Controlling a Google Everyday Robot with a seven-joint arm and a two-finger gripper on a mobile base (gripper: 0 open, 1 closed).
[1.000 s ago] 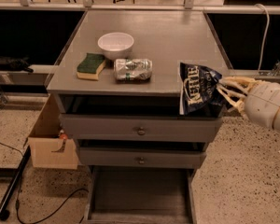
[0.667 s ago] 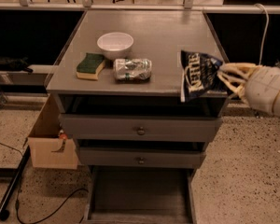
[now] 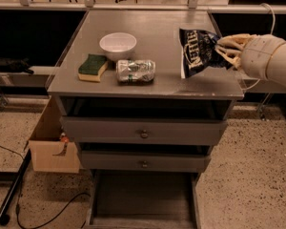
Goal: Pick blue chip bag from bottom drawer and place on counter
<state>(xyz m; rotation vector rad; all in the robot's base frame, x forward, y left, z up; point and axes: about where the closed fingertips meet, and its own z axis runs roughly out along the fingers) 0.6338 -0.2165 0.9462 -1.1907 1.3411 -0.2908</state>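
My pale multi-fingered hand at the right, clenched on the edge of the small crumpled dark blue foil chip bag, bag upright over the right side of the flat grey bench top, wide grey bottom drawer standing open below

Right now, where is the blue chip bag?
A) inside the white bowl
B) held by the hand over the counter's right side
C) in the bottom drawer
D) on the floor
B: the hand, at the counter's right edge, grips the blue chip bag over it.
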